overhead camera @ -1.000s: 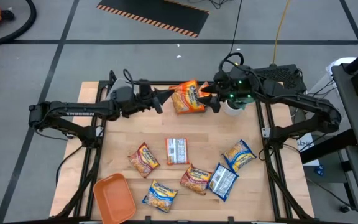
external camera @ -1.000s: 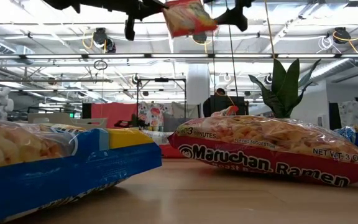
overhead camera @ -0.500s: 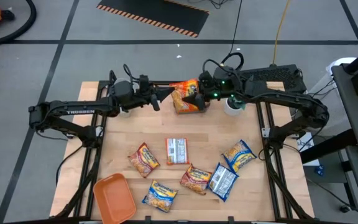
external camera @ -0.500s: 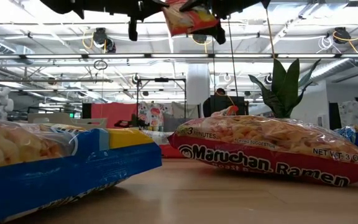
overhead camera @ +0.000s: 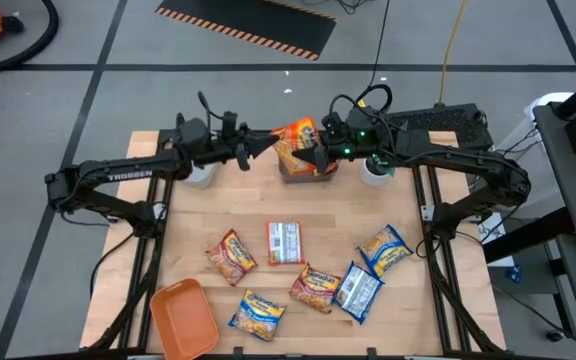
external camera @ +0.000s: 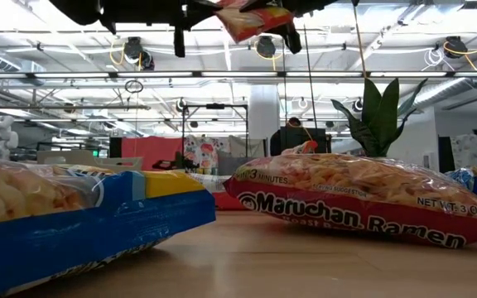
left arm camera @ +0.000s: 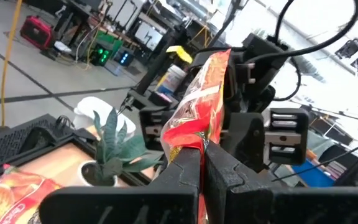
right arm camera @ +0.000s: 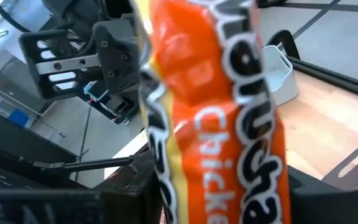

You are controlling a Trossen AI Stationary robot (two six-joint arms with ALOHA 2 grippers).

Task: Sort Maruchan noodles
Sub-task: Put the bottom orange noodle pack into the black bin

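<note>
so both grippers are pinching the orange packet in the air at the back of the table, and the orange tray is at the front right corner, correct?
Not quite: the orange tray sits at the front left corner, as the high view shows. The rest holds: the left gripper and right gripper both pinch the orange packet in the air at the back.

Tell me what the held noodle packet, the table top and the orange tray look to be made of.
Held noodle packet: thin glossy plastic film, crinkled and catching light between the left gripper and right gripper.
Table top: pale wood, visible grain and plank seams, matte.
Orange tray: probably moulded plastic, smooth with rounded corners.
</note>
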